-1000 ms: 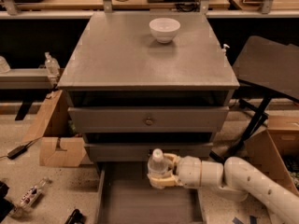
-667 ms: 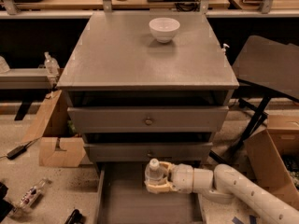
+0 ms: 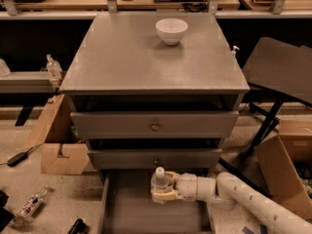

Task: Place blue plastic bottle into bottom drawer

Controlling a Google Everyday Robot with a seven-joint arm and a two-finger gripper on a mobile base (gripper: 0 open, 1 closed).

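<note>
Risks first:
- blue plastic bottle point(image 3: 158, 181) is upright in the grip. Can't tell if its base is on the floor of the bottom drawer point(image 3: 127, 212) or hanging just above it. If it's let go with a gap under it, it will likely tip and roll; light, clear plastic, narrow base.
- white cap sits just below the lower edge of the middle drawer front point(image 3: 155, 158), at 12 o'clock from the bottle. Any lift or push toward 12 could knock the cap on that edge and twist the bottle in the grip.
- left standing, the bottle looks too tall to pass under that front, so closing the drawer could jam or topple it. Laying it down would be safer, my guess.
- arm point(image 3: 253, 204) comes in from 4 o'clock over the drawer's right wall. A sloppy pull-out could drag the bottle along or bump the wall.

Position: the jaws are over the far end of the open bottom drawer, right of centre, closed around the bottle's lower body, yellowish pads wrapping it. The bottle stands at the 9 o'clock end of the wrist, cap and shoulder clear above the jaws.

Elsewhere: white bowl point(image 3: 171, 30) on the cabinet's tabletop point(image 3: 136, 62) at 12 o'clock, well apart, not in play.
</note>
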